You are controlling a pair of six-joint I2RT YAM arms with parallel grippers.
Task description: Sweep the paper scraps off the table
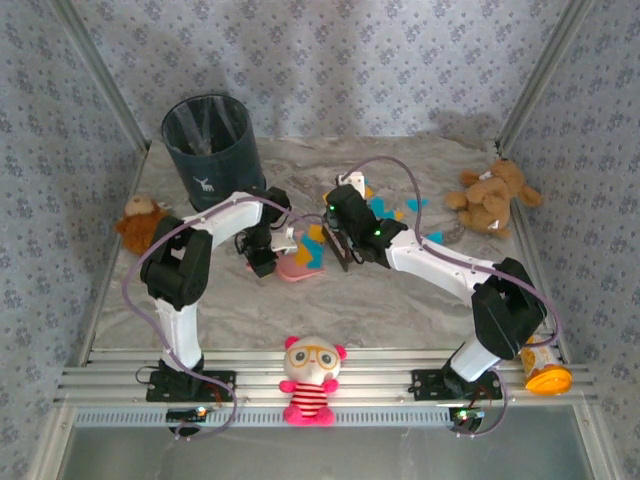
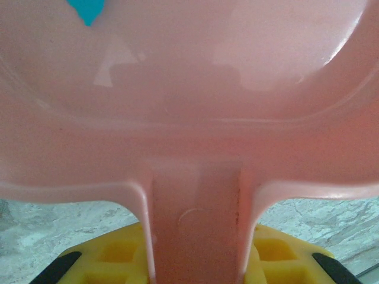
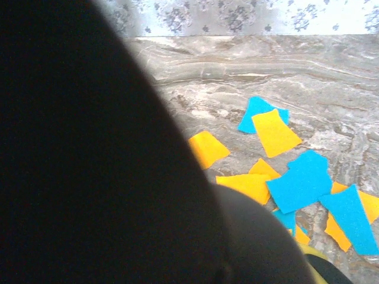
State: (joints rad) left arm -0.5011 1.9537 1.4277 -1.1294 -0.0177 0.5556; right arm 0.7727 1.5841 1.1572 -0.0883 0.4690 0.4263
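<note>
I record small flat paper scraps [image 3: 302, 180] in orange-yellow and teal-blue. The wide flat table [image 1: 380, 315] is grey-white with a marbled pattern. The glossy plastic dustpan [image 2: 189, 118] reads plain pink. The walls [image 1: 350, 70] carry a blue-grey floral print. The round fabric bin [image 1: 210, 150] is dark navy with 1 white deer mark. The soft doll [image 1: 310, 385] wears red-and-white stripes.

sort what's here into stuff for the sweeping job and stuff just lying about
Job: paper scraps, table, pink dustpan, dark brush, dark bin (likely for the scraps).
Lying about: brown teddy, tan teddy, striped doll, orange-lidded jar.
</note>
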